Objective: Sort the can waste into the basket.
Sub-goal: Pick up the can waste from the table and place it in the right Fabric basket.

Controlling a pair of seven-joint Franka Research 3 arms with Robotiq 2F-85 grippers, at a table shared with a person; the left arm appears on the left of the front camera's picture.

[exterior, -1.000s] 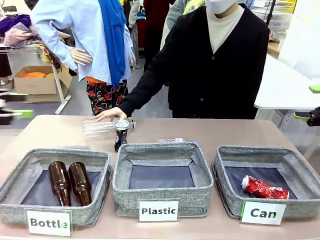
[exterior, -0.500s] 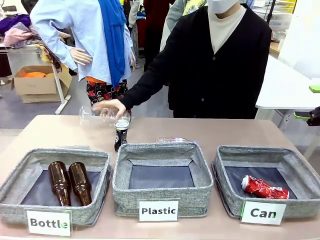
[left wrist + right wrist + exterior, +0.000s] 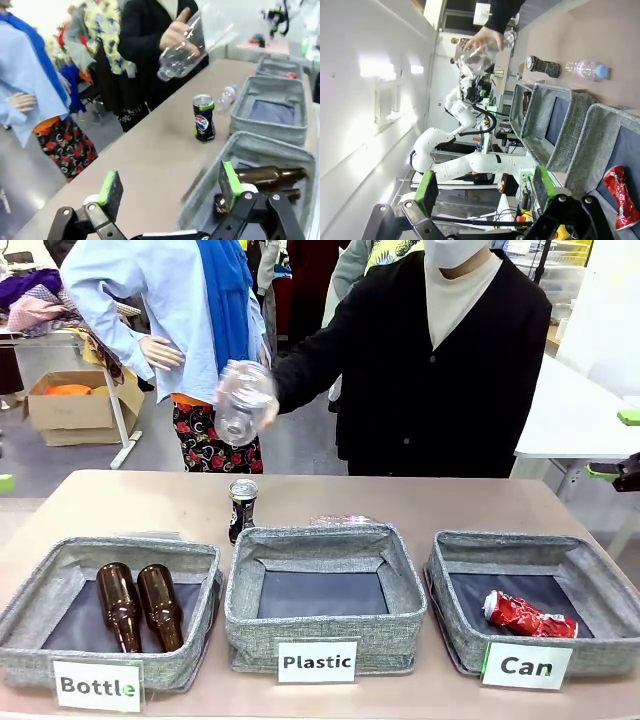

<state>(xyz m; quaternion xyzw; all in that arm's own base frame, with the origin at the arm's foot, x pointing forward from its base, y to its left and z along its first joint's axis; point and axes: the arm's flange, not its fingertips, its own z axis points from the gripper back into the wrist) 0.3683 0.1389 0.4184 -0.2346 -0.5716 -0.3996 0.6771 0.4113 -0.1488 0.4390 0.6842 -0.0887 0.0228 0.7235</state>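
A black can (image 3: 242, 508) with a silver top stands upright on the table behind the gap between the Bottle and Plastic bins, also in the left wrist view (image 3: 204, 118). A crushed red can (image 3: 528, 616) lies inside the grey basket (image 3: 455, 585) labelled "Can" at the right. My left gripper (image 3: 170, 185) hangs open and empty well short of the black can, off the table's left end. My right gripper (image 3: 485, 187) is open and empty, high off the right side, looking almost level across the table.
The person's hand holds a clear plastic bottle (image 3: 243, 400) in the air above the table's far edge. Another clear bottle (image 3: 345, 521) lies behind the "Plastic" bin (image 3: 325, 635). Two brown bottles (image 3: 140, 605) lie in the "Bottle" bin (image 3: 25, 615).
The person has lifted the clear plastic bottle off the table, up and to the right. My left gripper has drawn back toward the left edge of the front view.
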